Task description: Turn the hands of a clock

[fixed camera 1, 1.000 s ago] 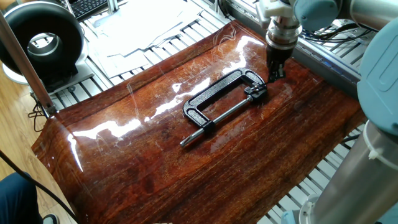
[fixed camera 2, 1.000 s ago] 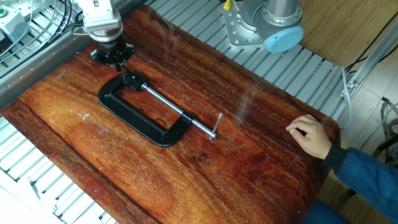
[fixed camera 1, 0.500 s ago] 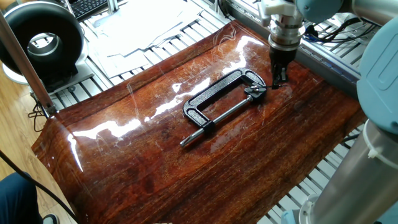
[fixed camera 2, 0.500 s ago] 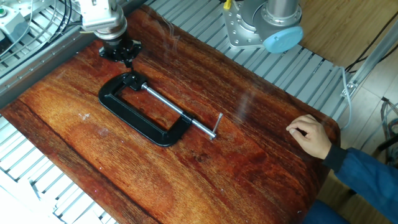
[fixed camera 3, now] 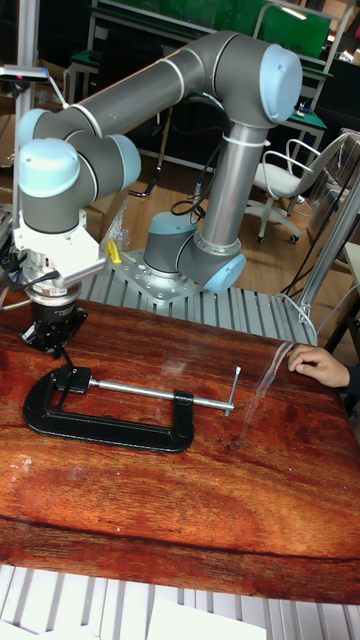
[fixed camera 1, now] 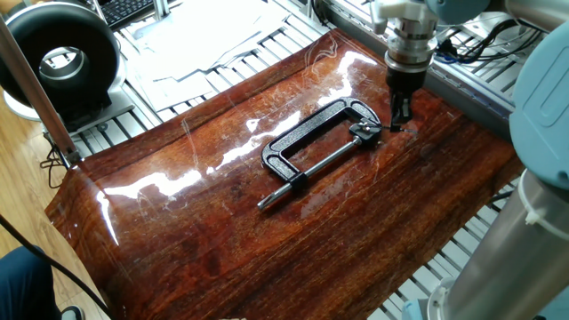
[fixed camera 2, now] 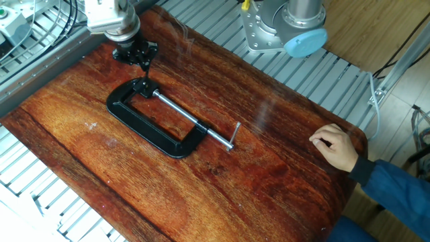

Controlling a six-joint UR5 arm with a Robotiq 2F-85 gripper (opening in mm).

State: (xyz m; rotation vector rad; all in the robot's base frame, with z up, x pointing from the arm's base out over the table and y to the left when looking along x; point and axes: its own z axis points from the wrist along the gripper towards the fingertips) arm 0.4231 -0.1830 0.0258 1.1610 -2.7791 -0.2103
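Hovering fingers (fixed camera 2: 143, 59) near clamp (fixed camera 2: 158, 119) head, closure unclear; clock not discernible. Risk: off-centre descent strikes clamp, shifting it.

Glossy red-brown wooden table (fixed camera 2: 222, 195) with one clamp on it

A black C-clamp (fixed camera 2: 151, 121) lies flat on the table toward one end, its silver screw rod (fixed camera 2: 191, 122) running along the grain to a small crossbar handle. At the far edge a person's hand (fixed camera 2: 334, 148) rests on the wood. The board sits on a slatted metal frame (fixed camera 2: 33, 191).
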